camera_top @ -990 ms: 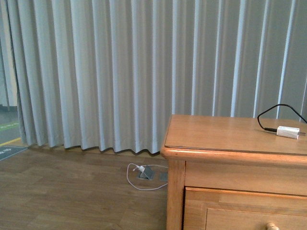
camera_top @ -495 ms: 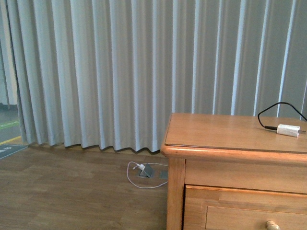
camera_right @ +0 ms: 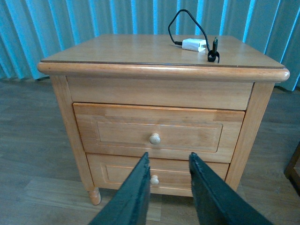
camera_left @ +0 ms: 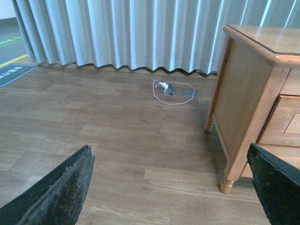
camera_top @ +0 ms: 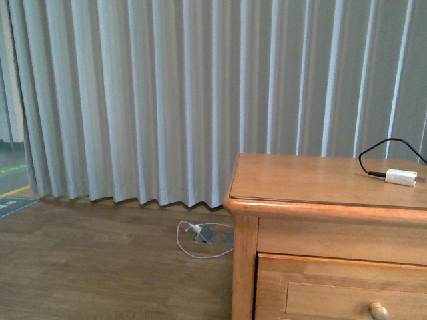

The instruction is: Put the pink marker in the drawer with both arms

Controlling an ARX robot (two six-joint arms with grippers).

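The pink marker is out of view in every frame. A wooden nightstand holds two shut drawers; the upper drawer point(camera_right: 158, 132) has a round pale knob point(camera_right: 154, 138), and its front point(camera_top: 347, 290) shows at the lower right of the front view. My right gripper point(camera_right: 168, 159) is open, hanging in front of the nightstand, with its fingertips level with the lower drawer point(camera_right: 119, 171). My left gripper point(camera_left: 171, 157) is wide open over bare floor, to the side of the nightstand point(camera_left: 243, 89). Nothing sits between either pair of fingers. Neither arm shows in the front view.
A white adapter point(camera_right: 194, 45) with a black cable lies on the nightstand top point(camera_top: 300, 180). Grey curtains point(camera_top: 167, 100) hang behind. On the wooden floor a white cord lies by a floor socket point(camera_top: 202, 235). A dark furniture edge point(camera_right: 294, 168) stands right of the nightstand.
The front camera's view has drifted slightly downward: the nightstand and adapter sit a little higher in the picture, and more of the drawer knob shows.
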